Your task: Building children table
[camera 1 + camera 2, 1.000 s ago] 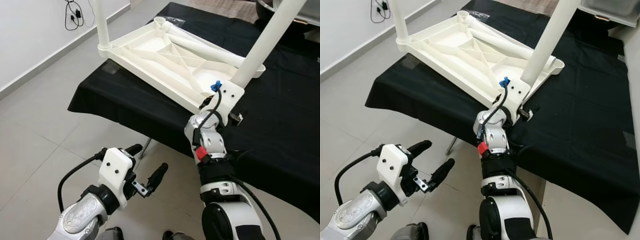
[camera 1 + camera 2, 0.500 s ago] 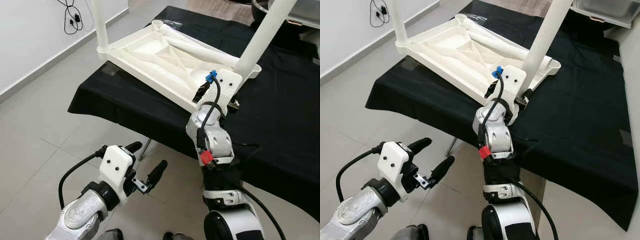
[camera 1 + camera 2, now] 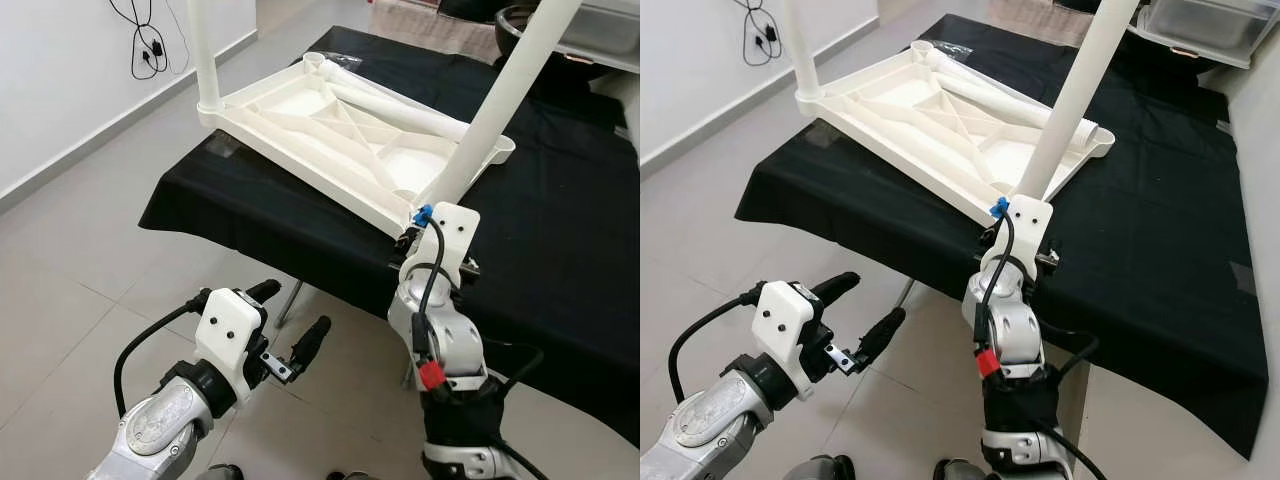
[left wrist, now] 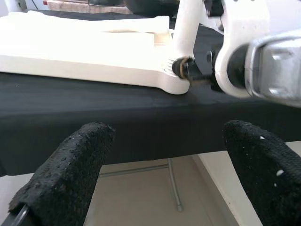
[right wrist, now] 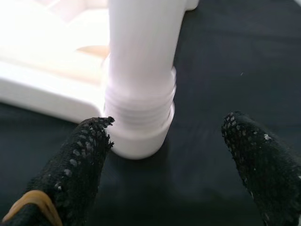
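The white children's table top (image 3: 340,135) lies upside down on a black-clothed table (image 3: 240,215). One white leg (image 3: 206,50) stands upright at its far left corner, another leg (image 3: 495,100) at the near right corner. Loose legs (image 3: 395,95) lie inside the top. My right gripper (image 5: 168,123) is open just short of the near leg's ridged base (image 5: 140,113), one finger on each side, touching nothing. In the head views its wrist (image 3: 440,230) sits at the table's front edge below that leg. My left gripper (image 3: 290,315) hangs open over the floor, holding nothing.
Tiled floor (image 3: 70,260) spreads to the left, up to a white wall with hanging cables (image 3: 150,45). A metal table leg (image 3: 290,297) shows under the cloth's edge. A clear plastic box (image 3: 1200,30) stands at the back right.
My right wrist has dropped and drawn back from the near leg toward the table's front edge. The left arm has hardly moved.
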{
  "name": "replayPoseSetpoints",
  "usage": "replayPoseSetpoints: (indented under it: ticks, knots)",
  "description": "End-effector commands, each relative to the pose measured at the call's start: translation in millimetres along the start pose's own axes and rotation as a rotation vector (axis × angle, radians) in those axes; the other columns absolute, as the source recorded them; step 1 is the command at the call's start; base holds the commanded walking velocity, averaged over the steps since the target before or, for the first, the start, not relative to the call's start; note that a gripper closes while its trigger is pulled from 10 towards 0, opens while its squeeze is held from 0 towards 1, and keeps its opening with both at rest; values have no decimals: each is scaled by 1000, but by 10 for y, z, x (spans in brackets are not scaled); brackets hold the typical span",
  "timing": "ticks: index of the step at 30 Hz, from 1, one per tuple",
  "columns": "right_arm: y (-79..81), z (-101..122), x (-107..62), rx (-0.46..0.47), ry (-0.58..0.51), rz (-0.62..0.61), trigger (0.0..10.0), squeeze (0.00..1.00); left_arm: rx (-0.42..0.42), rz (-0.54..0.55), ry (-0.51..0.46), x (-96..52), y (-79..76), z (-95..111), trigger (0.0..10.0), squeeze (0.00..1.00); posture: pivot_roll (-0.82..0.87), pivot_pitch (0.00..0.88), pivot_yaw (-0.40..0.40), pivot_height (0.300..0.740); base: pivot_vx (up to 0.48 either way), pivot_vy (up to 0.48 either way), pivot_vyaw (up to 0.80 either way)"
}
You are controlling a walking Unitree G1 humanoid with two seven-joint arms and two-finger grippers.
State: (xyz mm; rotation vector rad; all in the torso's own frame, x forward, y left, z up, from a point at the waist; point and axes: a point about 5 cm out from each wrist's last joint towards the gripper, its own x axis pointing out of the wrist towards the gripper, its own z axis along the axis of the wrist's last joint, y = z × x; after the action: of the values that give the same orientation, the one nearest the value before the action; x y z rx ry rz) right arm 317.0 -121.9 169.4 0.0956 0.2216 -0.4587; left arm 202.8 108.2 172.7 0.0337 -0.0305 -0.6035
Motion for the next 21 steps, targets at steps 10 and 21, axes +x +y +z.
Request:
replayPoseSetpoints:
  ticks: [10,21]
  knots:
    - [-123,-308,-326,-132,-16,452,10000,0,42,118,92,-103,80,-243,10000,0,109,82,-96,740,0,0,0]
    - [-380,-536,-562,-197,-15,616,10000,0,-8,266,166,-252,78,-411,10000,0,98,44,-88,740,0,0,-291]
